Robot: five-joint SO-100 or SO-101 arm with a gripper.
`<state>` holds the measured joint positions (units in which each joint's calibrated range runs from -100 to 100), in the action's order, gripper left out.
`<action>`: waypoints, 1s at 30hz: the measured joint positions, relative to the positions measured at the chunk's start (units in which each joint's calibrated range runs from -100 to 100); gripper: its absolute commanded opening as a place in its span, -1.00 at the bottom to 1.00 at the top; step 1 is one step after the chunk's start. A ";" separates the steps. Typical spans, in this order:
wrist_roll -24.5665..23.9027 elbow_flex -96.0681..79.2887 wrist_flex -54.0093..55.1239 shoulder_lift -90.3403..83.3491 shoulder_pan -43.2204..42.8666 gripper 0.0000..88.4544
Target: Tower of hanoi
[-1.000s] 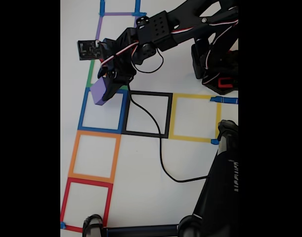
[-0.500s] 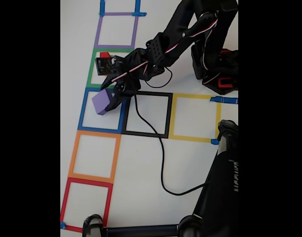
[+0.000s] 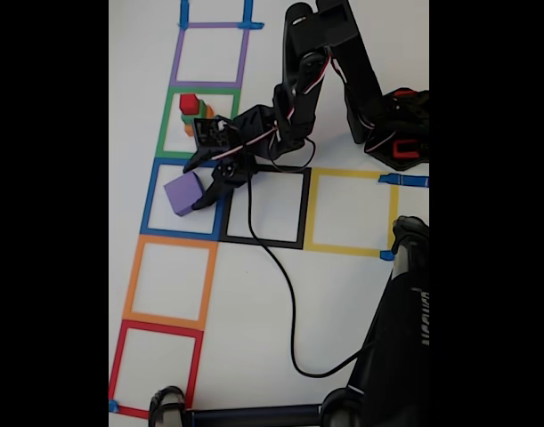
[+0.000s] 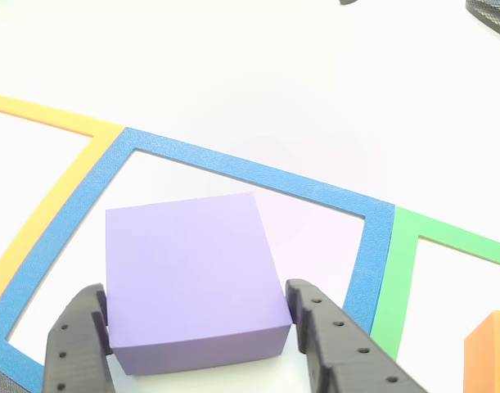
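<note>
Both pictures are brightly and evenly lit. In the fixed view the white table point(image 3: 343, 294) is nearly blown out, with wide black bars down both sides of the picture. The picture is soft and slightly blurred, so small details on the black arm point(image 3: 325, 62) are hard to make out, and shadows beneath it are faint. The close other view is sharper. The purple block point(image 4: 192, 274) shows a paler top and darker front face (light seems to come from above). The blue tape outline point(image 4: 258, 172) bows into a curve, showing lens distortion, and the white surface behind it glares without texture.
</note>
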<state>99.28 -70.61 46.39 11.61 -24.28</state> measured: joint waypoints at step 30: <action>-12.77 -4.43 -1.69 -19.42 1.05 -0.59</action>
<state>86.51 -75.03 44.70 -7.81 -23.23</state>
